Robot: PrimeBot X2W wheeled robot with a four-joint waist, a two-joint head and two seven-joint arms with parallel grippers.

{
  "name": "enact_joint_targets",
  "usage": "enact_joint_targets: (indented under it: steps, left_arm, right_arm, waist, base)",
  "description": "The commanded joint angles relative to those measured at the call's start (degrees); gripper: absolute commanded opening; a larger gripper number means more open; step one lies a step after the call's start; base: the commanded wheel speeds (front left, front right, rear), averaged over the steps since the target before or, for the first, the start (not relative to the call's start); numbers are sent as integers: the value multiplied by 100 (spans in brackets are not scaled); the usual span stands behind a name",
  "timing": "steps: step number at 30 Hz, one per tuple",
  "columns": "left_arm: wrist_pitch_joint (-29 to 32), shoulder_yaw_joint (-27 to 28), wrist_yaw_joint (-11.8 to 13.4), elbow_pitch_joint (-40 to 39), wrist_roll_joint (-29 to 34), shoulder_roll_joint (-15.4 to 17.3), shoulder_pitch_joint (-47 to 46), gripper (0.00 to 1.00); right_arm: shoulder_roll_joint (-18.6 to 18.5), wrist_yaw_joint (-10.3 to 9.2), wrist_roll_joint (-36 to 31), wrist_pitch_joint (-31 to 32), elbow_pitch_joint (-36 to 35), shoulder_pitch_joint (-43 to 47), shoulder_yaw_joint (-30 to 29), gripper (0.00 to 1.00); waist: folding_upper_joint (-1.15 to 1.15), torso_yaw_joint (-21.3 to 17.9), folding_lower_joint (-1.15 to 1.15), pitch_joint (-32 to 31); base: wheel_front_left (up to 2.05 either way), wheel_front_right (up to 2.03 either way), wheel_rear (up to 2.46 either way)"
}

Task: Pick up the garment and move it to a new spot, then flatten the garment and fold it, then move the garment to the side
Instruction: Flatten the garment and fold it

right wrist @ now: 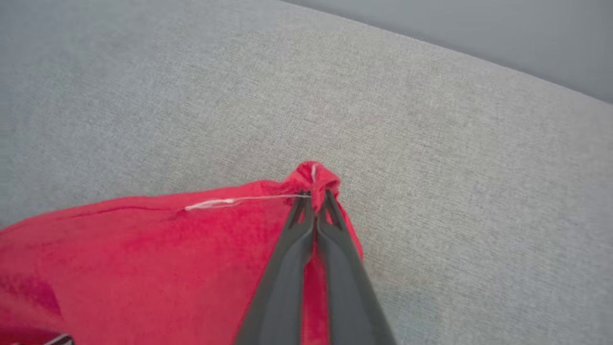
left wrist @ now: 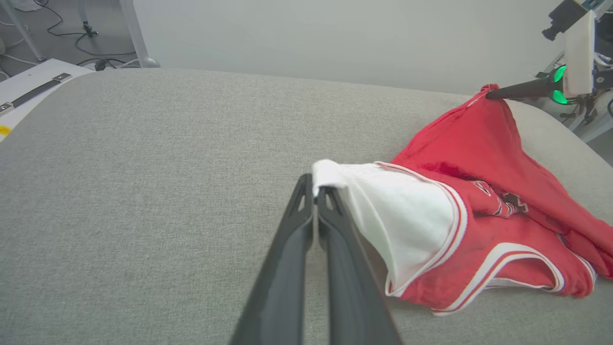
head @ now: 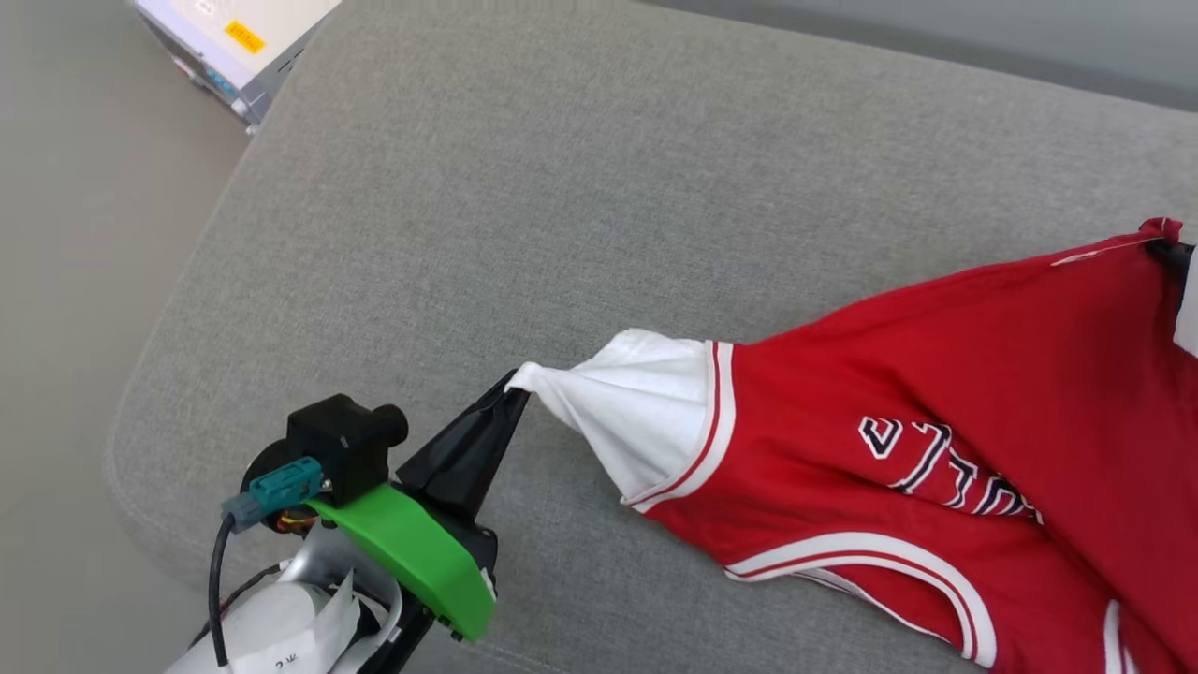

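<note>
The garment (head: 936, 374) is a red jersey with a white sleeve and striped trim, stretched across the right half of a grey cushion (head: 562, 234). My left gripper (head: 515, 386) is shut on the tip of the white sleeve, which it pulls to a point. In the left wrist view that gripper (left wrist: 316, 188) pinches the sleeve corner of the garment (left wrist: 479, 191). My right gripper (right wrist: 316, 197) is shut on a bunched red corner of the garment (right wrist: 167, 254), lifted off the cushion. The right gripper's (left wrist: 489, 94) dark tip also shows far off in the left wrist view.
The cushion's rounded edge (head: 140, 402) drops to a pale floor (head: 75, 281) on the left. A white box with a yellow label (head: 234, 42) stands beyond the far left corner. Bare grey fabric spreads behind and left of the garment.
</note>
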Motion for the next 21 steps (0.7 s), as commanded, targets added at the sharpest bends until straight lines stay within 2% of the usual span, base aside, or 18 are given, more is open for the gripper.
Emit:
enact_joint_targets:
  steps: [1, 8, 21]
  left_arm:
    - [-1, 68, 56, -59, 79, 75, 47, 0]
    - [-64, 429, 284, -424, 129, 341, -3, 0]
    - [-459, 1526, 587, -905, 41, 729, -449, 0]
  right_arm:
    - [-87, -4, 85, -154, 6, 7, 20, 0]
    - [-366, -4, 424, -701, -244, -17, 115, 0]
    - [-382, -4, 501, -838, -1820, 71, 99, 0]
  waist:
    - [61, -441, 0, -488]
    - [61, -934, 0, -851]
    - [61, -1800, 0, -1241]
  base:
    - [0, 0, 0]
    - [0, 0, 0]
    - [0, 0, 0]
